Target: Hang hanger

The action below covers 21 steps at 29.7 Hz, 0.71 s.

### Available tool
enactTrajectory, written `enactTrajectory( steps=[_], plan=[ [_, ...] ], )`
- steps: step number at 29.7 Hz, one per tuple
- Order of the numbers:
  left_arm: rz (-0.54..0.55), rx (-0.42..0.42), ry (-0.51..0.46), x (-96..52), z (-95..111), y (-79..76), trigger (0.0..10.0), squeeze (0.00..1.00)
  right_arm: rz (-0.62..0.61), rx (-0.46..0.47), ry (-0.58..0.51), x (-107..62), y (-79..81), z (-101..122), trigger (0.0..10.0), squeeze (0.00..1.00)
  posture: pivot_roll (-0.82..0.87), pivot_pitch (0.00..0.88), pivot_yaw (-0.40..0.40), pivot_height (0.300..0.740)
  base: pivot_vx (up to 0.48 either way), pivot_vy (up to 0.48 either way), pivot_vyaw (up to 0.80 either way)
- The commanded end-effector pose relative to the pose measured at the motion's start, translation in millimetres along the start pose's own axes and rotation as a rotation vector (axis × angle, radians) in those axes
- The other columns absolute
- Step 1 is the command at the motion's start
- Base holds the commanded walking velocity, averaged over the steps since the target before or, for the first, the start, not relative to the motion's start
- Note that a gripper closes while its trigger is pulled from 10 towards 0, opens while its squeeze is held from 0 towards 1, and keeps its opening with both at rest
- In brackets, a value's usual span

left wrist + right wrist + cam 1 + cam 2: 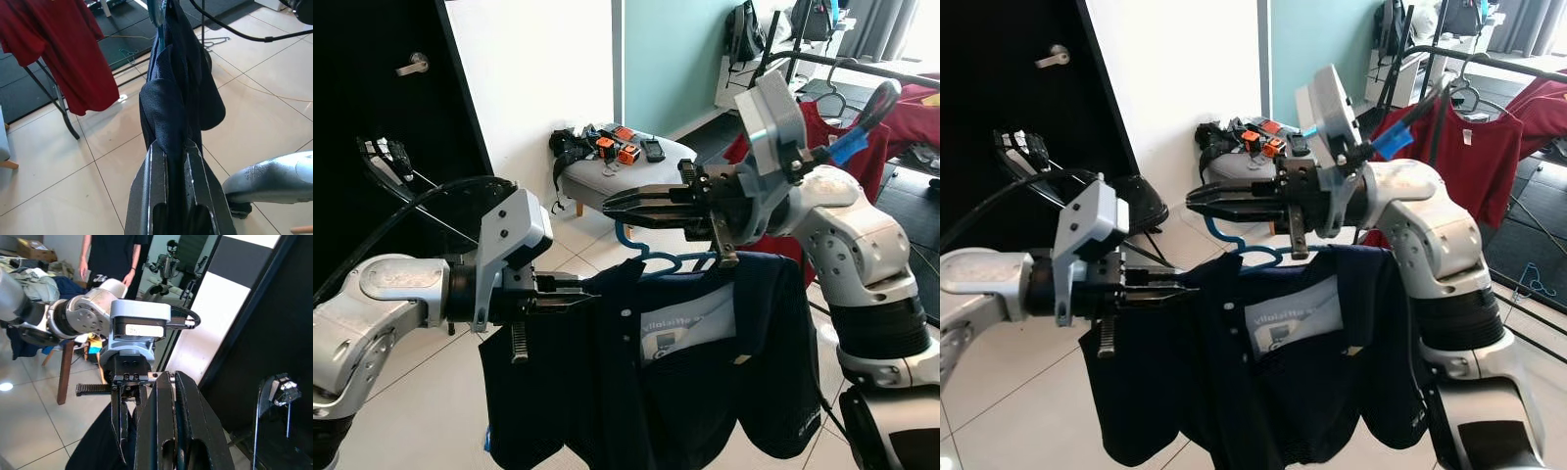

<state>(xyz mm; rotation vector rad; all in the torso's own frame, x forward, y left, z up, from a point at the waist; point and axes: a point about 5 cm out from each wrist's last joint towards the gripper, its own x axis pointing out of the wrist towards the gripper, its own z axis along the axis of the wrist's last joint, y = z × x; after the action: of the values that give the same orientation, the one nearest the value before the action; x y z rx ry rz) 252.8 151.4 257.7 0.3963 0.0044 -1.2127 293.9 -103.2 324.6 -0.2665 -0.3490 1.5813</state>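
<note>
From the left eye view, a blue hanger carrying a dark navy shirt hangs in mid-air between the two arms. The left gripper has its jaws pinched on the shirt's left shoulder. The right gripper, jaws narrow, points left just above the hanger's hook; whether they touch it cannot be told. Far right, a red shirt hangs on a black rack.

The right eye view shows a grey stool with clutter by the far wall.

In the left wrist view, navy cloth is clamped between the fingers.

In the right wrist view, the fingers lie nearly together, and a person stands far off.
</note>
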Motion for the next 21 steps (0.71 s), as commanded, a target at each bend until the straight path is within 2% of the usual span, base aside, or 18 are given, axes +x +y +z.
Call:
enactTrajectory(
  steps=[1, 2, 3, 7, 16, 19, 21],
  plan=[
    [-0.006, -0.001, -0.004, 5.3, -3, -1.5, 0.0, 0.0, -0.056, 0.02, -0.018, 5.3, -5.0, -3, 10.0, 0.37, -0.04, 0.0, 0.036, 0.74, 0.0, 0.0, 0.0],
    [-0.006, -0.001, -0.004, 5.3, -3, -1.5, 0.0, 0.0, -0.056, 0.02, -0.018, 5.3, -5.0, -3, 10.0, 0.37, -0.04, 0.0, 0.036, 0.74, 0.0, 0.0, 0.0],
    [0.014, 0.006, -0.007, 4.5, -2, 0.8, 0.0, 0.0, -0.095, 0.036, -0.02, 4.6, -9.0, -6, 10.0, 1.0, -0.05, 0.0, 0.036, 0.74, 0.0, 0.0, 0.0],
    [0.044, 0.015, -0.012, 2.1, -2, 4.2, 0.0, 0.0, -0.156, 0.054, -0.021, 2.2, -13.7, -10, 10.0, 1.0, -0.06, 0.0, 0.04, 0.74, 0.0, 0.0, 0.0],
    [0.14, 0.026, 0.017, -5.2, -10, 17.9, 0.0, 0.0, -0.35, 0.053, -0.006, -22.3, -27.7, -15, 10.0, 1.0, -0.07, 0.0, 0.044, 0.74, 0.0, 0.0, 0.0],
    [0.151, 0.029, 0.023, -5.7, -11, 19.1, 0.0, 0.0, -0.37, 0.051, -0.004, -25.1, -29.2, -15, 10.0, 1.0, -0.07, 0.0, 0.044, 0.74, 0.0, 0.0, 0.0],
    [0.178, 0.022, 0.039, -6.8, -18, 20.1, 0.0, 0.0, -0.423, 0.053, -0.005, -34.1, -31.8, -16, 10.0, 1.0, -0.06, 0.0, 0.045, 0.74, 0.0, 0.0, 0.0]
  ],
)
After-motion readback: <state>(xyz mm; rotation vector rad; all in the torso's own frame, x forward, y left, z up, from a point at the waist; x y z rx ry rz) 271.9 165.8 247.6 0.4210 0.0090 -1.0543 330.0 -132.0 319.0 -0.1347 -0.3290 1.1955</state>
